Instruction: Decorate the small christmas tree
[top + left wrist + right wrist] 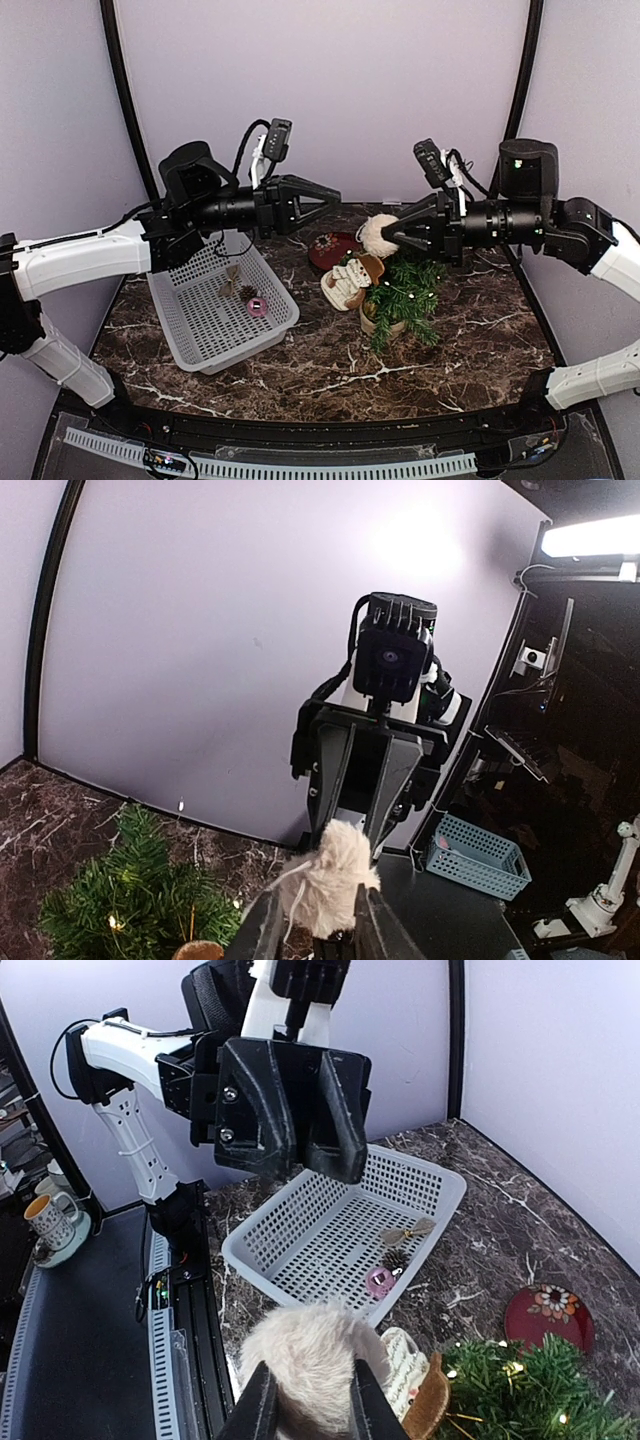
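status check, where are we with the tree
Right gripper shut on white pompom, near top of small christmas tree. Left gripper open, empty. Snowman figure beside tree.

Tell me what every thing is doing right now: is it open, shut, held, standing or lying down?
left gripper: open, holding nothing.
right gripper: shut on the fluffy ball.
small christmas tree: upright in its pot, lights on.
snowman figure: beside the tree, not held.
white basket: upright, small ornaments inside.
red plate: lying flat.
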Controlling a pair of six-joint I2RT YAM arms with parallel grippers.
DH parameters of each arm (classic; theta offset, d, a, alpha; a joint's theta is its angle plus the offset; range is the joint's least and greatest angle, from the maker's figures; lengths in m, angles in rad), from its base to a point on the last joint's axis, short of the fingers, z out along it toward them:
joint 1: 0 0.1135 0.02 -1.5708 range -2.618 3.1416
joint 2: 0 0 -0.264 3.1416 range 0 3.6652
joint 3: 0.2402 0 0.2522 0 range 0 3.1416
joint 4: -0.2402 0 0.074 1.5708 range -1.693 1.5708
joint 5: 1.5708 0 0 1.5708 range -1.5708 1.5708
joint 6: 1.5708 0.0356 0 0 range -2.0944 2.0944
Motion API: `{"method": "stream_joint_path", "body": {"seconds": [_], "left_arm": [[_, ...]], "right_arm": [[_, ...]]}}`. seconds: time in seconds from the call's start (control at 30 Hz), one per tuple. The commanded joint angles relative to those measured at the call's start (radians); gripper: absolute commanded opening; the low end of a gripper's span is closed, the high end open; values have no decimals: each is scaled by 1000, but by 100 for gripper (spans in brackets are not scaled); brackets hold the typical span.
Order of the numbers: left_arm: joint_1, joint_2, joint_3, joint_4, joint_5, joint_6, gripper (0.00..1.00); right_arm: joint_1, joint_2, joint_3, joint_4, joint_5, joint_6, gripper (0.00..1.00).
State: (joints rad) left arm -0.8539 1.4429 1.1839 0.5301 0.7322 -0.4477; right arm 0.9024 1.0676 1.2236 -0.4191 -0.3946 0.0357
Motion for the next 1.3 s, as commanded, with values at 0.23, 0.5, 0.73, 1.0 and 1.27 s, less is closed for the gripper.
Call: {"method": "stream_joint_path", "body": {"seconds": [0.23, 0.5, 0.73, 1.0, 1.27], "left_arm": [[-2, 76, 64, -14, 9, -8, 42], [-3, 75, 76, -94, -34, 37, 44], [-3, 89, 75, -98, -37, 40, 45], [-3, 98, 78, -105, -38, 39, 45], [-4, 100, 79, -130, -73, 47, 45]], "right_arm": [[-110, -63, -50, 4, 42, 123, 1], [-179, -85, -82, -73, 85, 167, 2], [-228, -140, -133, -100, 118, 216, 2], [-253, -97, -166, -105, 181, 235, 2], [-261, -88, -220, -92, 199, 237, 2]]}}
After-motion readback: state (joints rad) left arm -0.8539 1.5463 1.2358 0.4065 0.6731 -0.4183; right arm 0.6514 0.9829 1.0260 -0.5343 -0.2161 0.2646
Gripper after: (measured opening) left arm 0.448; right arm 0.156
